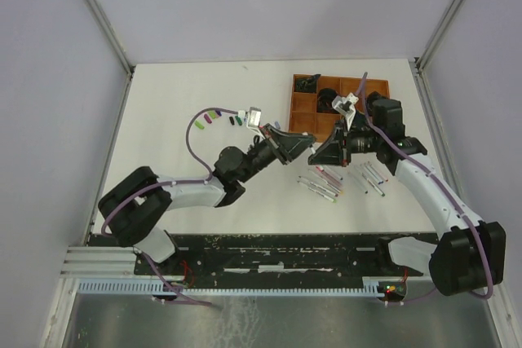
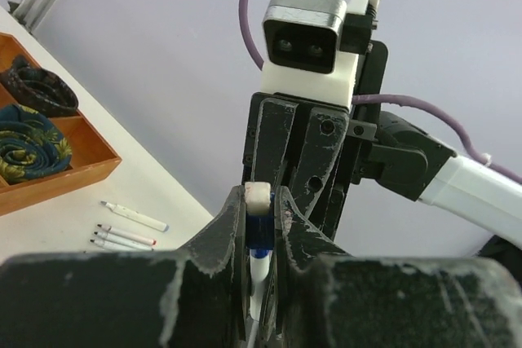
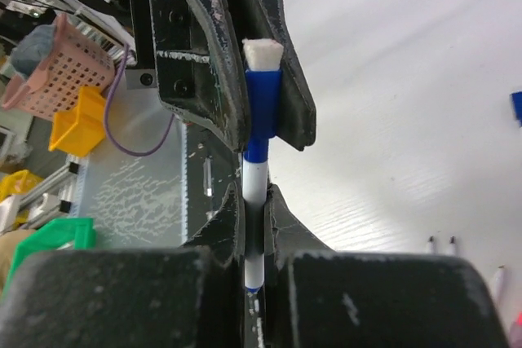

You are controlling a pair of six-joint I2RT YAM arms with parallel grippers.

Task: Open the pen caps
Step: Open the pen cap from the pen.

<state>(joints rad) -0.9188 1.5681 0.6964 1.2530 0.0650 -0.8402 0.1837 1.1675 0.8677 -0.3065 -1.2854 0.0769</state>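
Observation:
Over the middle of the table my two grippers meet tip to tip, with one pen held between them. My left gripper (image 2: 259,201) is shut on its blue pen cap (image 2: 259,234), whose white end sticks out past the fingertips. My right gripper (image 3: 254,209) is shut on the white barrel of the same pen (image 3: 254,177); the blue cap (image 3: 261,103) sits in the opposite jaws above. In the top view the left gripper (image 1: 303,145) and right gripper (image 1: 323,152) hide most of this pen. Loose caps (image 1: 218,116) lie at the left. Several pens (image 1: 325,182) lie on the table below the grippers.
A brown compartment tray (image 1: 303,110) with dark rolled items stands at the back right, just behind the right arm; it also shows in the left wrist view as the tray (image 2: 65,175). More pens (image 1: 371,175) lie right of centre. White walls enclose the table.

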